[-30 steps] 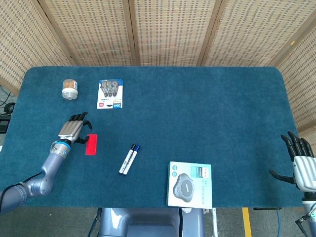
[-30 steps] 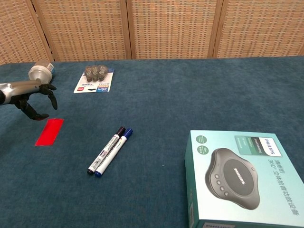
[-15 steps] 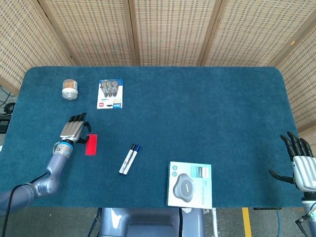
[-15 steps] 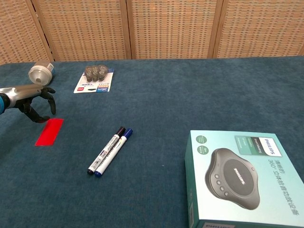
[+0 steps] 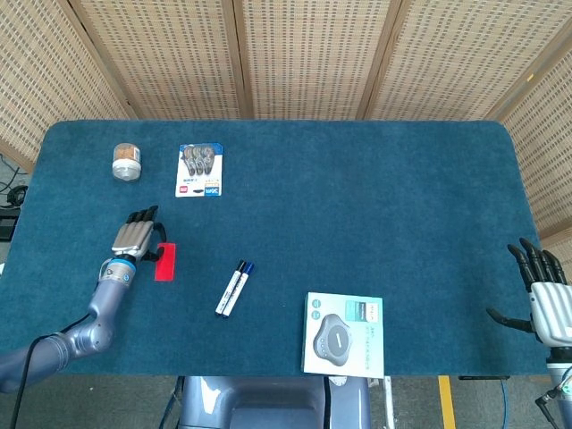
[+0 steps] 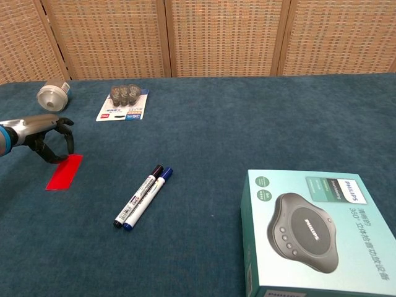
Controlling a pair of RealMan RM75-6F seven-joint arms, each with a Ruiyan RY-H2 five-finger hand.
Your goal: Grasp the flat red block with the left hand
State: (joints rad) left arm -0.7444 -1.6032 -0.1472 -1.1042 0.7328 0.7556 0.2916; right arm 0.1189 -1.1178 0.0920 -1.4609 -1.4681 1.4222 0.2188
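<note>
- Left hand (image 5: 137, 238): it has come lower toward the table edge nearest the robot since the frames a second and half a second ago. It now sits at the far end of the flat red block (image 5: 164, 262), on its left side.
- Fingers of the left hand (image 6: 67, 140): spread and curved downward in the chest view, with a visible gap between thumb and fingers. The dark tips reach down to the block's far edge; contact cannot be told. The hand holds nothing.
- Flat red block: lies flat on the blue table cloth (image 5: 357, 197), left of the two markers (image 5: 234, 287). Its position matches the earlier frames; it has not been lifted.
- Right hand (image 5: 541, 293): at the right edge of the head view, off the table's near right corner, fingers apart and empty. It is unchanged from the earlier frames and does not show in the chest view.
- Other objects, all where they were before: a small round jar (image 5: 127, 161) at the far left, a blister pack (image 5: 200, 169) just to its right, and a teal speaker box (image 5: 344, 333) near the front edge.
</note>
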